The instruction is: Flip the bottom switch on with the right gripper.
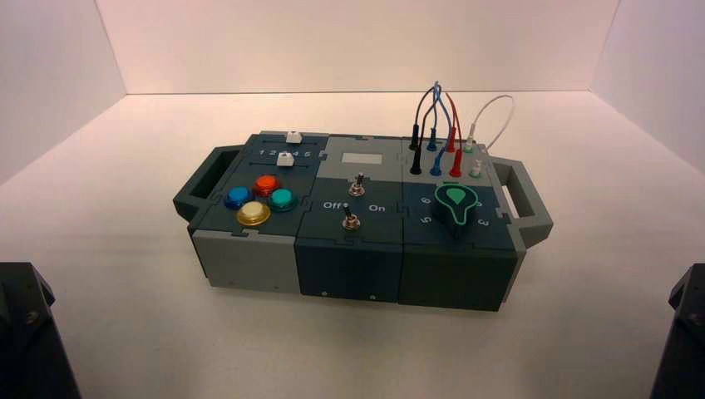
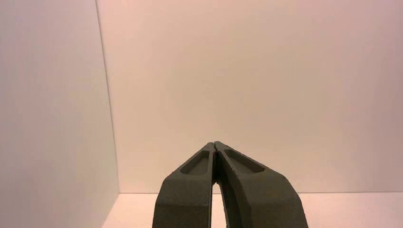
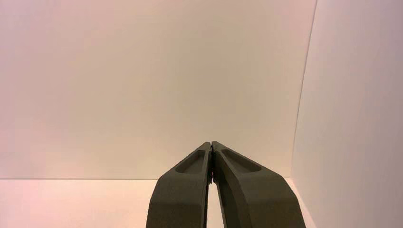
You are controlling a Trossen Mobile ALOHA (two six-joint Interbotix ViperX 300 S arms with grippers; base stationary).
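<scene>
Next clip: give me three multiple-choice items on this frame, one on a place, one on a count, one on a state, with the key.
1. The bottom switch sits:
A. below the Off/On lettering
B. among the wires
C. beside the knob

2. Round coloured buttons on the box:
A. two
B. four
C. six

3. The right hand is:
A. wide open
B. holding a wire
C. shut, empty

Key: A, the lever sits under the lettering; B, blue, red, teal and yellow show; C, its fingertips meet with nothing between.

Box [image 1: 349, 266] centred on table [image 1: 125, 249] — buttons [image 1: 259, 199] left, switches [image 1: 353, 204] middle, knob [image 1: 456, 208] right
</scene>
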